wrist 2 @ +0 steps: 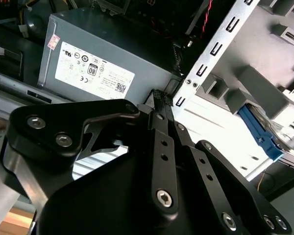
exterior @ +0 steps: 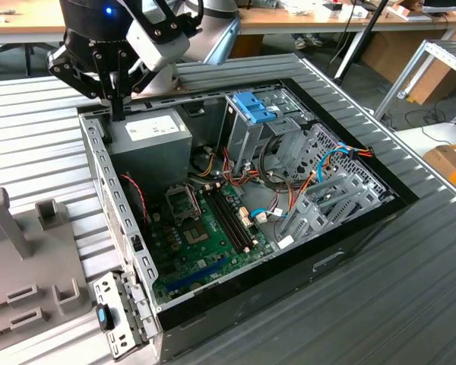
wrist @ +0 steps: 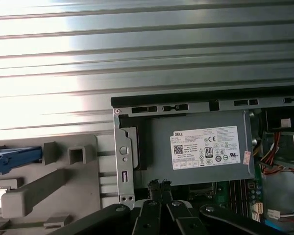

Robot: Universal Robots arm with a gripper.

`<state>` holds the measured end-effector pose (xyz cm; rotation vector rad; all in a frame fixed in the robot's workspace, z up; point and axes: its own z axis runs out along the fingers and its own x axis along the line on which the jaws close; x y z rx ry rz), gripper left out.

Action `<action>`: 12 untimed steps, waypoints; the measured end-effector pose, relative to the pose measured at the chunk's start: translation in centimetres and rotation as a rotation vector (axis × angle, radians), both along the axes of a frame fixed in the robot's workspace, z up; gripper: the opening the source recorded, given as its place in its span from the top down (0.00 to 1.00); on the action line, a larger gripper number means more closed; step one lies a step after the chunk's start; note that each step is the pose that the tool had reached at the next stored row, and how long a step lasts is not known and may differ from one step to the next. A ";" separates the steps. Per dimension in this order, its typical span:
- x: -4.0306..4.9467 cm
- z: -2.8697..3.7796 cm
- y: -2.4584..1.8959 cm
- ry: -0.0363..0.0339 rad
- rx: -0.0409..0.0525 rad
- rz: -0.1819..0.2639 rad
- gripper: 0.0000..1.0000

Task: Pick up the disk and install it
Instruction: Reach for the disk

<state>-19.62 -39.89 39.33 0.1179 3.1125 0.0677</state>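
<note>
Table (exterior: 410, 296): ribbed grey metal, carrying everything below.
Computer case (exterior: 289, 293): black, lying on its side with the cover off, in the middle of the table.
Grey fixture (exterior: 30, 258): moulded block with slots and pegs, on the table beside the case, at the exterior view's left; seen too in both wrist views (wrist 2: 264, 83) (wrist: 63, 181).
Motherboard (exterior: 205, 243): green, flat on the floor of the case, with red, orange and blue cables above it.
Power supply (exterior: 148, 148): grey box with a white label, in the case corner towards the exterior view's left; plain in both wrist views (wrist 2: 103, 54) (wrist: 201, 152).
Drive cage (exterior: 247, 141): tall grey metal, upright inside the case, with a blue latch (exterior: 252, 105) on top.
Disk (wrist: 10, 159): lying in the grey fixture outside the case, blue rail showing; blue end also in the second wrist view (wrist 2: 258, 131); well apart from the end effector.
End effector (exterior: 119, 114): black, pointing down over the case wall next to the power supply; fingers pressed together with nothing between them (wrist 2: 162, 98) (wrist: 158, 185); contact with the case not clear.
Bracket (exterior: 121, 312): grey metal with a small blue clip (exterior: 102, 315), at the near corner of the case.
</note>
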 end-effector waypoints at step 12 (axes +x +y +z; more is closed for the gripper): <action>-3.07 0.00 0.00 0.0000 -0.0003 0.000 0.89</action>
